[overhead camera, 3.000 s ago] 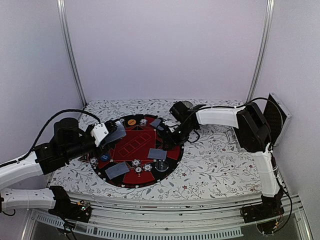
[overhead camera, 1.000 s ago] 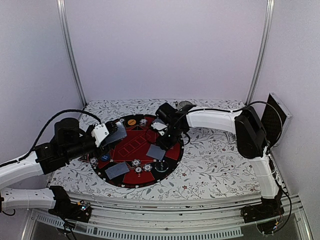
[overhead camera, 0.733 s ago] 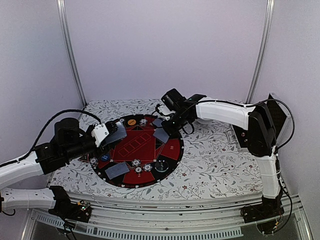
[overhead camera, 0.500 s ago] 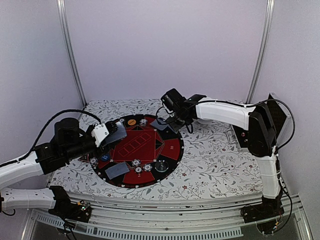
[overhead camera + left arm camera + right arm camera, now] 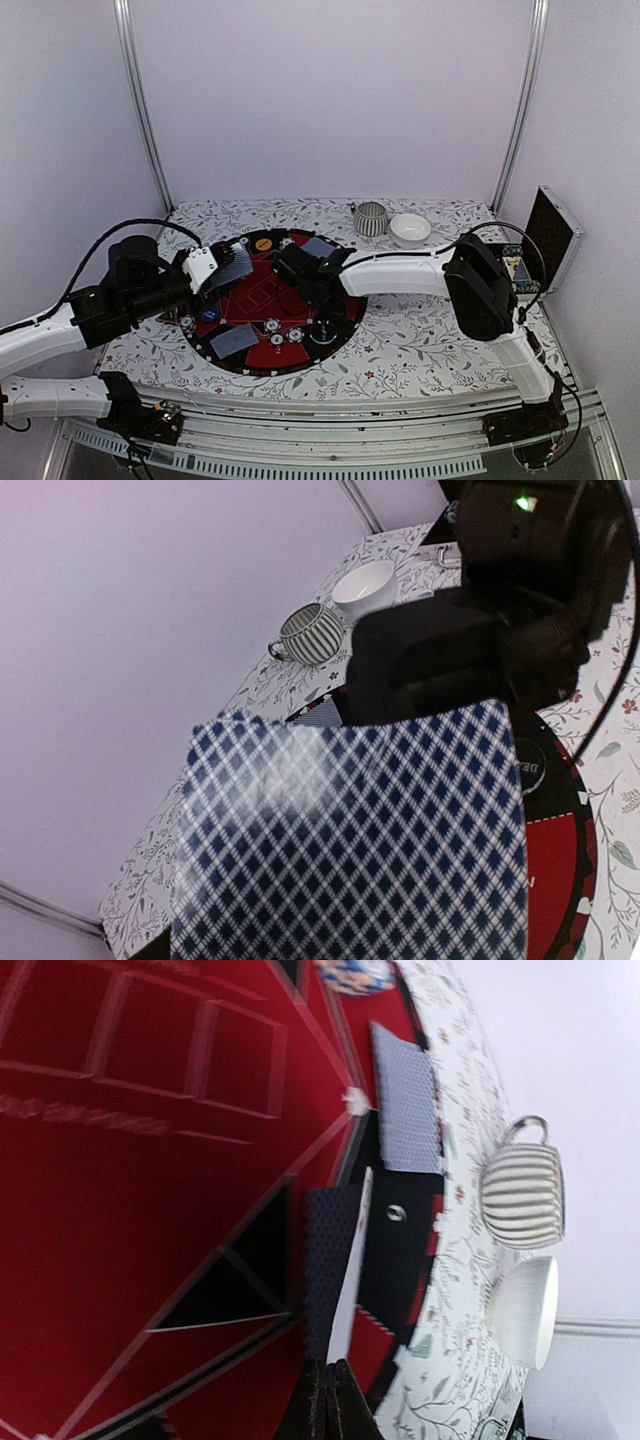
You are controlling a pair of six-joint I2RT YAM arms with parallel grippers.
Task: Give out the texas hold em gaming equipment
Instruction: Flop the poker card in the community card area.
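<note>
A thin, light, bendy card [image 5: 345, 1270] is pinched by the shut right gripper [image 5: 328, 1372] over the mat [image 5: 255, 292]. The deck [image 5: 350, 840] is clamped in the left gripper [image 5: 222, 268]. Cards are probably best gripped by an edge.

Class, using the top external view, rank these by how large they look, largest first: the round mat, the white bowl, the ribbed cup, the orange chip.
1. Round mat, by far the largest.
2. White bowl and ribbed cup: too alike to separate.
3. Orange chip, clearly the smallest.
</note>
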